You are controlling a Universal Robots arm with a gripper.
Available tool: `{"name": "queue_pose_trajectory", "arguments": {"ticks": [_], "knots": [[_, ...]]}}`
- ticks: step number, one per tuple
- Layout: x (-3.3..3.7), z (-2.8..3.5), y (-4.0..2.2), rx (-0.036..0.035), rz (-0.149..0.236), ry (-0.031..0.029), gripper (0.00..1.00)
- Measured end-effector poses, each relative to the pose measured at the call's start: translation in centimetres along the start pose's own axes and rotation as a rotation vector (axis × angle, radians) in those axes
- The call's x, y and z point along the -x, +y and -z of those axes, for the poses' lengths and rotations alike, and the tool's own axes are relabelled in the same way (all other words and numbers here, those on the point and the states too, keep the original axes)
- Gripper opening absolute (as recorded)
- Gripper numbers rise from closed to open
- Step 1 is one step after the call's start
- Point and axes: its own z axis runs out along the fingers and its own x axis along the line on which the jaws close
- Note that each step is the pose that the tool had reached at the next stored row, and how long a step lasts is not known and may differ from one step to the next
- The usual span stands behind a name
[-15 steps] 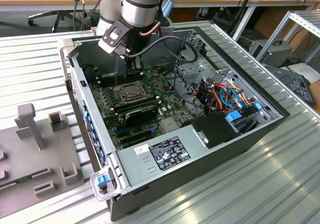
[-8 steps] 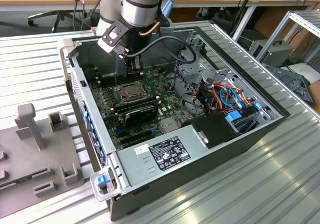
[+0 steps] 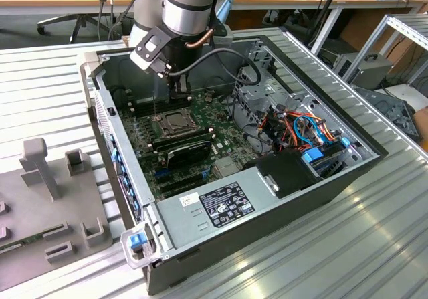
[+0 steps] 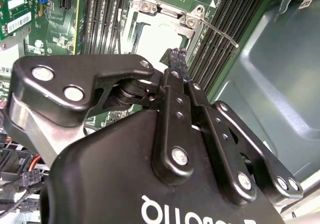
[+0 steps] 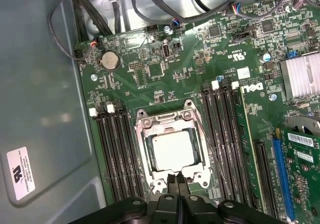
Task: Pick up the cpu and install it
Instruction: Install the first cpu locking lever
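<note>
One cpu (image 5: 173,150) lies flat in the one socket (image 5: 172,149) on the green motherboard (image 5: 200,68), its pale silver face up and the metal socket frame around it. In the second wrist view the same chip (image 4: 155,43) shows as a bright square past my fingertips. Memory slots run along both sides of the socket: I count four dark slots (image 5: 116,154) on one side and four slots (image 5: 227,134) on the other in the first wrist view. One round coin battery (image 5: 109,60) sits on the board farther off, and one finned heatsink (image 5: 302,74) is at the board's edge. One thin retaining lever (image 4: 220,32) angles out from the socket frame.

My gripper (image 5: 178,180) hangs just above the socket's near edge, its two fingers pressed together with no gap between the tips, and nothing is held between them. In the exterior view my gripper (image 3: 178,93) stands upright inside the open computer case (image 3: 348,172), right over the socket (image 3: 175,121). One grey fixture tray (image 3: 47,198) lies outside the case on the exterior view's left.
</note>
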Motion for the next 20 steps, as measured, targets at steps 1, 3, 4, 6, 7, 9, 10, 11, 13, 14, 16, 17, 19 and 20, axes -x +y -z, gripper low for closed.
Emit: {"name": "queue_pose_trajectory", "arguments": {"ticks": [1,3,4,6,7,9,10,11,13,14,16,17,19,20], "knots": [[0.0,0.0,0.0,0.0002,-0.006,0.0001,0.11],[0.0,0.0,0.0,0.0005,-0.017,0.0002,0.11],[0.0,0.0,0.0,0.0005,-0.019,0.0003,0.11],[0.0,0.0,0.0,0.0007,-0.026,0.0003,0.11],[0.0,0.0,0.0,0.0008,-0.031,0.0004,0.11],[0.0,0.0,0.0,0.0011,-0.042,0.0005,0.11],[0.0,0.0,0.0,0.0012,-0.046,0.0005,0.11],[0.0,0.0,0.0,0.0014,-0.049,0.0006,0.11],[0.0,0.0,0.0,0.0015,-0.055,0.0006,0.11],[0.0,0.0,0.0,0.0016,-0.057,0.0007,0.11],[0.0,0.0,0.0,0.0018,-0.065,0.0008,0.11],[0.0,0.0,0.0,0.0019,-0.07,0.0009,0.11],[0.0,0.0,0.0,0.0021,-0.074,0.0009,0.11],[0.0,0.0,0.0,0.0022,-0.078,0.0009,0.11]]}}
